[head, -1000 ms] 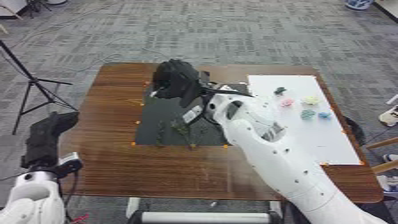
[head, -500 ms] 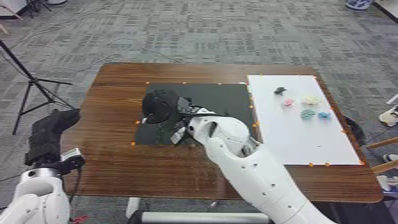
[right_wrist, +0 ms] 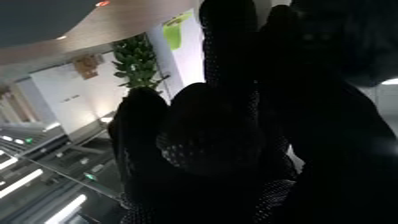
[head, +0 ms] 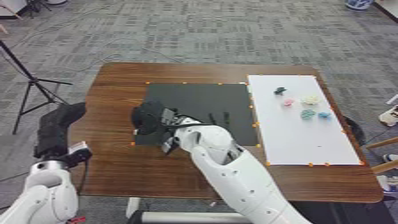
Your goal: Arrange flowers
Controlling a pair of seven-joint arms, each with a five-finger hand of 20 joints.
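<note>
Your right robot hand (head: 147,118) is toward the left of the tabletop (head: 102,155), its grip impossible to tell; check it gently, clear of the slender stems (head: 226,120) mid-tabletop and blossoms (head: 308,100) near the right edge.

A robotics lab, by the look of it: 2 white robot arms (head: 238,174) at a wooden table (head: 115,170), 1 black tripod (head: 33,80) near its left edge, grey carpet (head: 231,40) and bright strip lights (right_wrist: 20,183).

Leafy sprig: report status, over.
Right robot hand over black mat; leafy sprig near it, grip unclear. Left robot hand open, off table. Right arm hiding some mat.
</note>
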